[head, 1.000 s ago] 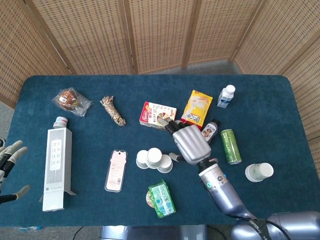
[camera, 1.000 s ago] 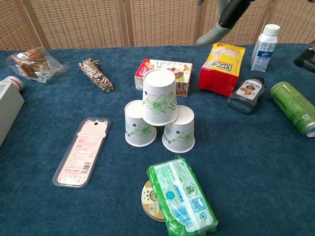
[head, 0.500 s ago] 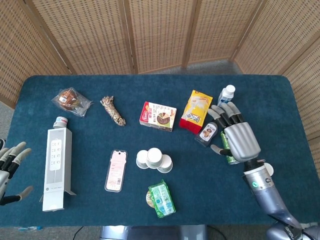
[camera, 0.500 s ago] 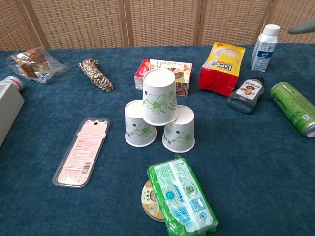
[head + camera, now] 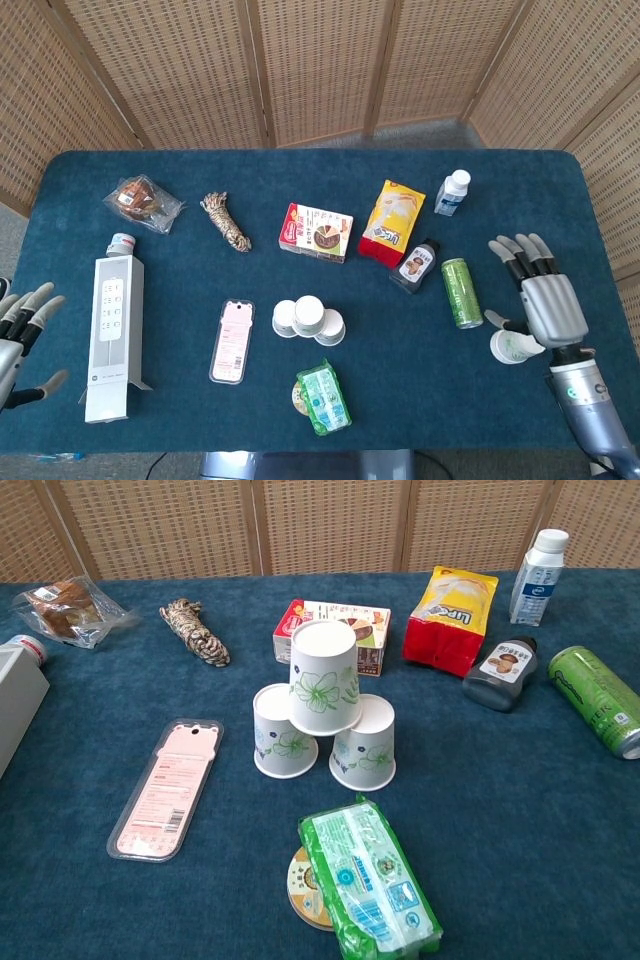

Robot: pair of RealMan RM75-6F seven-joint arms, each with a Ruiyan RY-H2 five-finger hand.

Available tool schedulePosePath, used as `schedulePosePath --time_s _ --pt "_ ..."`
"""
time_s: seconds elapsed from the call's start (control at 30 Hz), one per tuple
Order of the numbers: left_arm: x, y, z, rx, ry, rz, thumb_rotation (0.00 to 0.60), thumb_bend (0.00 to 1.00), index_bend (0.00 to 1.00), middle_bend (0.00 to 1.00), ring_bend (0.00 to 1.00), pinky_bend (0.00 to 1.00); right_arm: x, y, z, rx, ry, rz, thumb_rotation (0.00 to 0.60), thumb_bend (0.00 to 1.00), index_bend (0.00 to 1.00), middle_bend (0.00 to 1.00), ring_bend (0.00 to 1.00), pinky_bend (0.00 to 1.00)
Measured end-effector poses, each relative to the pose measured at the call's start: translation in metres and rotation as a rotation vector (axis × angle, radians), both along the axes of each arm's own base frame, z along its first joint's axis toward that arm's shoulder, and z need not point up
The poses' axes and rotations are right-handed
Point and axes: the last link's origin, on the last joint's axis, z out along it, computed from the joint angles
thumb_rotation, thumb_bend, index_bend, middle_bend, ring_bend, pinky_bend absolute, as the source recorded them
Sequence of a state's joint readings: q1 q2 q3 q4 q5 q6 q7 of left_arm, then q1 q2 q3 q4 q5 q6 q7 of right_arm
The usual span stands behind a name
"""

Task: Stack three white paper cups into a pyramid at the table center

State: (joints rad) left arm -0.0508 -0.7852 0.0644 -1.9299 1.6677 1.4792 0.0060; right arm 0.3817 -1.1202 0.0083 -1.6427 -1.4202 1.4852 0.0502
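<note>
Already stacked: top cup [image 5: 324,676] inverted on two bottom cups [image 5: 284,731], near table [image 5: 560,200] centre. Paper walls look thin, light, crushable; best hold is gentle wrap at mid-wall. Right hand [image 5: 548,300] fingers spread, empty. Left hand [image 5: 18,335] likewise spread, empty.

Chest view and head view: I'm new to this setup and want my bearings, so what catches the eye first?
The pyramid of white paper cups at the table center stands out: two upside down side by side, a third on top. Just in front lies a green packet, with a yellow snack bag behind to the right. In the head view, the right robot hand hangs open near the right edge, beside a fourth cup standing there.
</note>
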Motion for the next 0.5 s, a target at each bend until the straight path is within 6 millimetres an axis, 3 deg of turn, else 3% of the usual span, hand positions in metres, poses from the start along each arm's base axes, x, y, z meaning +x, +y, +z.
schedulePosePath --time_s 0.27,0.5 --pt "-0.013 -0.003 -0.001 0.069 -0.008 -0.048 0.6 0.28 0.0 0.0 0.0 0.0 -0.026 0.033 0.01 -0.071 -0.002 -0.098 0.6 0.03 0.07 0.0 0.0 0.0" --pt "-0.032 -0.009 -0.005 0.109 -0.013 -0.024 0.6 0.28 0.0 0.0 0.0 0.0 -0.035 0.053 0.008 -0.07 0.042 -0.132 0.6 0.0 0.07 0.0 0.0 0.0"
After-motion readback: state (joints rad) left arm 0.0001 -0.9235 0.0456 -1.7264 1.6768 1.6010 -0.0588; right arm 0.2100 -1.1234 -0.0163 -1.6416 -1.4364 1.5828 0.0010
